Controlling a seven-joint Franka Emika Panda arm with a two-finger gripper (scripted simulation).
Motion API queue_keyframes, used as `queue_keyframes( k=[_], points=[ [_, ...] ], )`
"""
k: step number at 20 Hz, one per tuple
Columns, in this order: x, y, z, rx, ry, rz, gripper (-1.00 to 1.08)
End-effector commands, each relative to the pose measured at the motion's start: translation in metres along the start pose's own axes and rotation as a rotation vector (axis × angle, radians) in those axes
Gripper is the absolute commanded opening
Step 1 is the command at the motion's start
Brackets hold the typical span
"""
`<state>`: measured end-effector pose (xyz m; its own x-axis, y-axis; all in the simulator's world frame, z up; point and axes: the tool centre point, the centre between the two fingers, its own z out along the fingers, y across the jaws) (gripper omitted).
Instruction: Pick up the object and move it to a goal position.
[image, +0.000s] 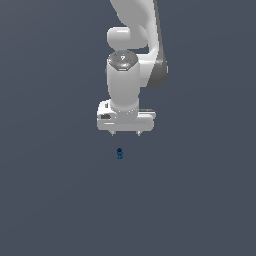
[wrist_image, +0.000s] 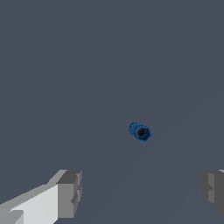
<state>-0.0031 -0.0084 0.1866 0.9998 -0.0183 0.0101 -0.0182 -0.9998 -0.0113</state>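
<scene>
No brand, label or readable writing shows on anything here; the round grey cap on the arm's (image: 131, 60) wrist joint carries a faint pale mark, too small to make out. The gripper (image: 126, 133) hangs from the white arm with its two short fingertips pointing down and set wide apart, nothing between them. In the wrist view the two grey finger pads (wrist_image: 70, 193) stand far from each other at opposite sides of the picture, with only bare surface between them, so the jaws are spread and hold nothing. The object (image: 119, 153), a tiny bright blue piece, lies on the plain dark grey surface (image: 50, 200) well away from any visible edge or corner of it. In the exterior view it sits just below the gripper and slightly toward the exterior view's left of the midpoint between the fingertips, clearly apart from both and touching neither. In the wrist view the object (wrist_image: 140, 131) looks like a short blue barrel with a six-sided end and a dark hollow at its centre, lying clear of both pads.
</scene>
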Motion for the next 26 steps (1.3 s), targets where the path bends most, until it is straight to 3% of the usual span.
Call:
queue_keyframes(
  k=[1,15,26],
  points=[
    [0.0,0.0,0.0,0.0,0.0,0.0,1.0],
    [-0.004,0.003,-0.007,-0.003,-0.012,-0.032,1.0],
    [0.002,0.01,0.021,0.0,-0.012,0.108,1.0]
  ],
)
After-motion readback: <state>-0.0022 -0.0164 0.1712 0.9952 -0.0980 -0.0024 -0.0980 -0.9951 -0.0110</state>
